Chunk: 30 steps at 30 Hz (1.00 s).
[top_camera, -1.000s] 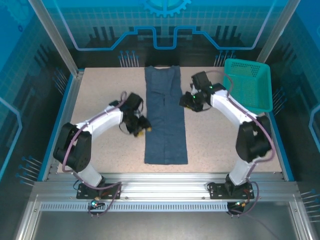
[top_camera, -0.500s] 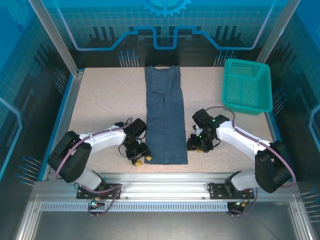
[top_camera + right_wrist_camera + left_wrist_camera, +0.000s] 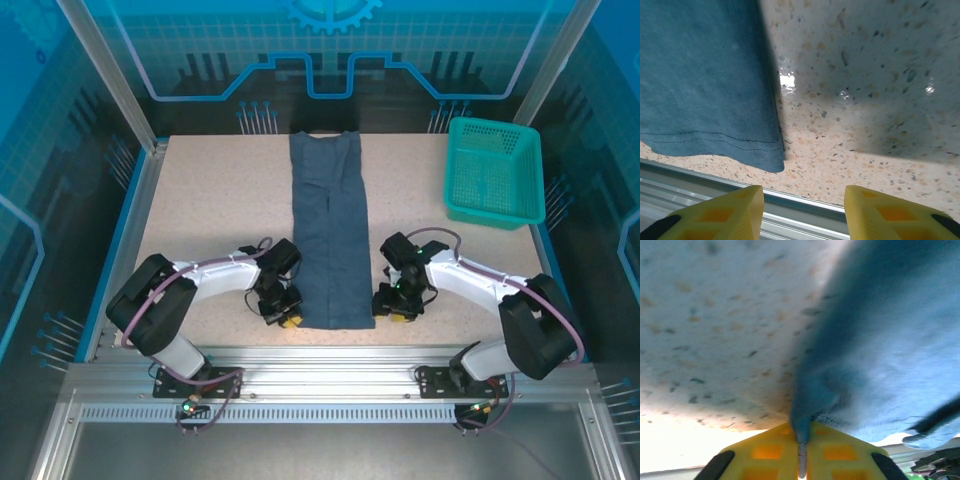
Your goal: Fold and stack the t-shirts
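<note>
I see the t-shirt (image 3: pixel 328 240) lying as a strip left of the basket (image 3: pixel 495 175), my left gripper (image 3: pixel 801 450) pinching its hem corner farther from the basket, my right gripper (image 3: pixel 802 205) gaping beside the nearer corner, which I reckon it must grab before we lift.

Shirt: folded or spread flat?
Half folded: the shirt lies as one long narrow strip, sides turned in, ends not yet brought together.
</note>
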{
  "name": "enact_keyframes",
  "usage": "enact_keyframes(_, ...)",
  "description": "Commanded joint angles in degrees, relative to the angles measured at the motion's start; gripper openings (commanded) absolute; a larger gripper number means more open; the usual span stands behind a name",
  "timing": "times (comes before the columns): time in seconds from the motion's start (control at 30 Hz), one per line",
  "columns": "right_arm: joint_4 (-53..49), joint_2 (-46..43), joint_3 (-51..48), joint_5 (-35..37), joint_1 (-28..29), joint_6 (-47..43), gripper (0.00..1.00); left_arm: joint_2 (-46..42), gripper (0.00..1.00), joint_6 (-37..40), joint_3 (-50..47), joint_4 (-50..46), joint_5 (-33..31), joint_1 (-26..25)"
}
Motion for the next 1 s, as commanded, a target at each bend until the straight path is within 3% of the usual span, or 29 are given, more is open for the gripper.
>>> enact_keyframes(0.0, 3.49, 1.19, -1.54, -3.64, 1.43, 4.45, 0.47, -0.47, 0.05, -0.03, 1.03, 1.43, -0.72, -0.35)
enact_keyframes(0.13, 6.79, 2.29, -2.49, -4.58, 2.53, 7.75, 0.48, -1.17, 0.00, 0.22, -0.04, 1.61, 0.59, -0.38)
enact_keyframes(0.53, 11.84, 6.43, -3.14, -3.21, 5.47, 12.79, 0.45, -1.61, 0.00, 1.42, -0.61, 0.64, 1.22, -0.34)
enact_keyframes(0.97, 12.37, 10.81, 2.06, -3.58, 7.14, 12.88, 0.29, -1.83, 0.00, 1.45, -0.49, 1.26, 1.17, -0.37)
